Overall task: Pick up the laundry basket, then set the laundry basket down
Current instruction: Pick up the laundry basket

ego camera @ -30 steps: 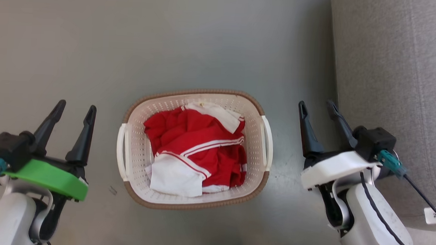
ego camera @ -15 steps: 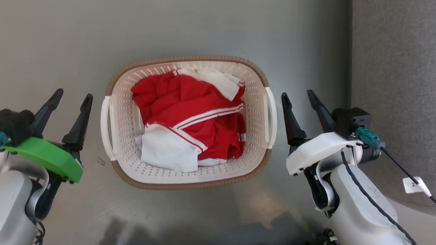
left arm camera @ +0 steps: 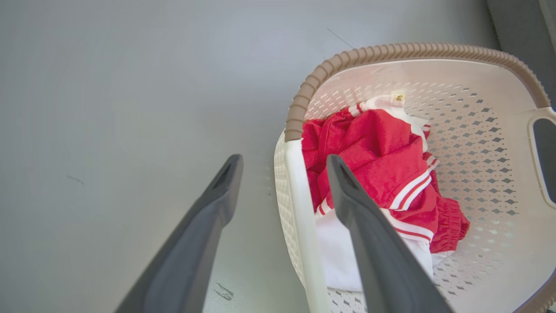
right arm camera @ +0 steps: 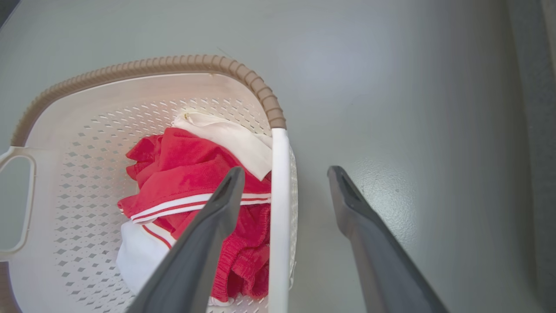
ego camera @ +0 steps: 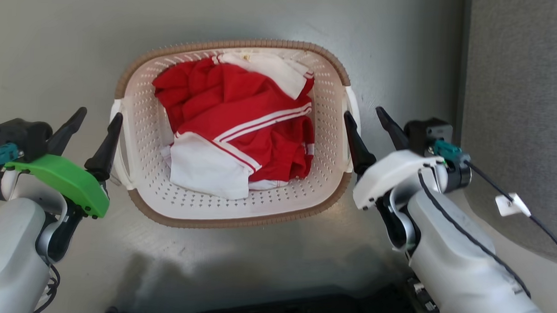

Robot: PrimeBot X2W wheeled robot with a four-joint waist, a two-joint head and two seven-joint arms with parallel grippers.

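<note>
resting on the grey floor (ego camera: 51, 30), near a piece of grey upholstered furniture (ego camera: 525, 93), the laundry basket (ego camera: 148, 188) lies between both arms with red-and-white clothes (ego camera: 242, 126) inside. the left gripper (ego camera: 99, 113) and the right gripper (ego camera: 363, 112) are both spread wide and hold nothing. in each wrist view one finger is over the inside and one outside, so the left handle (left arm camera: 299, 208) and the right handle (right arm camera: 278, 208) lie between the fingers. i judge this is the approach before the grasp. next, both grippers should go lower, press on the handles together, then lift level.

one laundry basket (ego camera: 140, 178), two grippers (ego camera: 99, 113) (ego camera: 363, 111)
</note>
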